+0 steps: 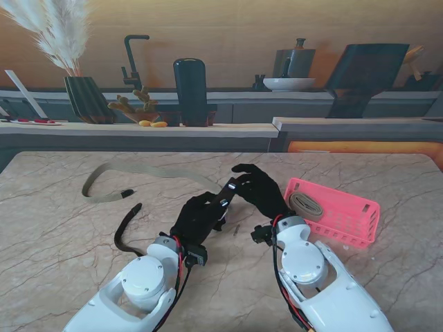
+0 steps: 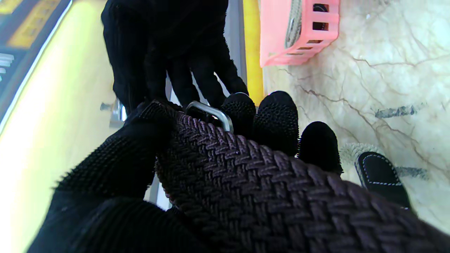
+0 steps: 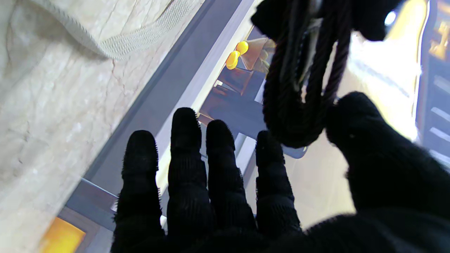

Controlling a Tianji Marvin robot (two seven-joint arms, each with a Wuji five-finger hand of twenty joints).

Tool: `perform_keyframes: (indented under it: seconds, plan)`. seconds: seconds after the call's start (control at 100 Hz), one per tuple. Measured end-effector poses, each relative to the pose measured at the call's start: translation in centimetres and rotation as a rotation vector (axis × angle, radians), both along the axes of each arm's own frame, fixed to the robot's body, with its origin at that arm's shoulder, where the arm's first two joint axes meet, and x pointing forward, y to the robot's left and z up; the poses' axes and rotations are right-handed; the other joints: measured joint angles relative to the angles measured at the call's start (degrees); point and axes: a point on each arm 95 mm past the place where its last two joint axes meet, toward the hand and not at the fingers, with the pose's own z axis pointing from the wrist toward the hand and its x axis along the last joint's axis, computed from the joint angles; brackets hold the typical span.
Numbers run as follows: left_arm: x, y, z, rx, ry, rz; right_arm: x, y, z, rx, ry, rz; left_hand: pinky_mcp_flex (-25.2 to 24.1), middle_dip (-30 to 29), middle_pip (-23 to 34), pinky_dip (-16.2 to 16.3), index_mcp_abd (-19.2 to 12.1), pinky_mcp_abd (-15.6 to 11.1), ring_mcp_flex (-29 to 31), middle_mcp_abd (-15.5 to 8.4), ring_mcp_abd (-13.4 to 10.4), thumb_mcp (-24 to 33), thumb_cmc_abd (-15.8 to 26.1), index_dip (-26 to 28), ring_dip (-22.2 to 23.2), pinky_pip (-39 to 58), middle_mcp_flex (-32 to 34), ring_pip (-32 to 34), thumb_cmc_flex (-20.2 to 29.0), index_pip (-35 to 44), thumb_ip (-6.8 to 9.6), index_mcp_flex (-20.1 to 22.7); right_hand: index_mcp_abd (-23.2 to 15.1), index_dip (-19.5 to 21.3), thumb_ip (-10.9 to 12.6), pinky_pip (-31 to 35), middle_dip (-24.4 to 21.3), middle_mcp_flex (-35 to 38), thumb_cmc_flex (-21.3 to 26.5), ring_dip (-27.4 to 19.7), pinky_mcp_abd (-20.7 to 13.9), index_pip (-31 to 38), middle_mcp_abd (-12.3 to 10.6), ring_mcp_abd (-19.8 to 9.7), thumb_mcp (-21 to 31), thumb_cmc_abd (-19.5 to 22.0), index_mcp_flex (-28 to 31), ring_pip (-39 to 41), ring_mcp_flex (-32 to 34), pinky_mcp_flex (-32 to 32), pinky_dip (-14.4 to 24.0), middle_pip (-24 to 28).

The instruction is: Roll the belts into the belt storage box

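Stand view shows your left hand (image 1: pixel 197 218) gripping the dark braided belt (image 2: pixel 267 189) near its buckle (image 2: pixel 210 113), raised over the table's middle, tail trailing toward the left edge. Your right hand (image 1: pixel 259 190) touches the buckle end, fingers (image 3: pixel 186 165) spread, holding nothing firmly. Pinch the buckle, wind tightly, keeping tension. The pink belt storage box (image 1: pixel 339 211), near the right edge, already holds one roll; the beige belt (image 1: pixel 138 176) waits.

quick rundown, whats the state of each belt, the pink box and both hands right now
dark braided belt: buckle end lifted, gripped in the left hand, tail trailing on the table
beige belt: loose, unrolled, lying flat
rolled beige belt: coiled, in the box
pink storage box: on the table, holding one roll
left hand: shut on the dark belt
right hand: fingers spread, meeting the belt's loop
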Motion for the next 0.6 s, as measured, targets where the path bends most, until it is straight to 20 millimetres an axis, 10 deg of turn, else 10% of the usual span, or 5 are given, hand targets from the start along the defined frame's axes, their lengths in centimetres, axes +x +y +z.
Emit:
perform_keyframes:
  seconds: [0.29,0.6]
  plan:
    - [-0.8,-0.1,0.7,-0.158,0.155,0.054,1.4,-1.3,-0.5,-0.324,-0.352,0.083,-0.8,-0.8,1.1,0.0,1.3,0.0,0.1,0.1,0.2,0.4,0.0,0.0,-0.7,1.8,0.5,1.5,0.0,1.7,0.0,0.0,-14.0,0.6,0.3,-5.2,-2.6,-12.3,1.8,-7.8,-0.1,4.6,-1.7,-1.4,5.9,-3.6,-13.2,-9.8,-8.7,-1.6,-2.5,-4.2]
    - [-1.0,-0.4,0.7,-0.235,0.221,0.048,2.1,-2.0,-0.1,-0.533,-0.608,0.157,-0.1,-2.8,1.7,0.0,2.8,0.0,1.1,0.1,0.5,-1.0,0.8,-0.7,-2.7,2.6,1.6,2.3,0.0,4.7,0.0,0.0,-16.5,-4.3,0.5,-4.6,-2.6,-21.3,3.8,-8.8,-0.9,-1.7,-2.5,-2.0,11.1,-8.7,-16.9,-7.9,-12.1,-2.5,-2.6,-2.5]
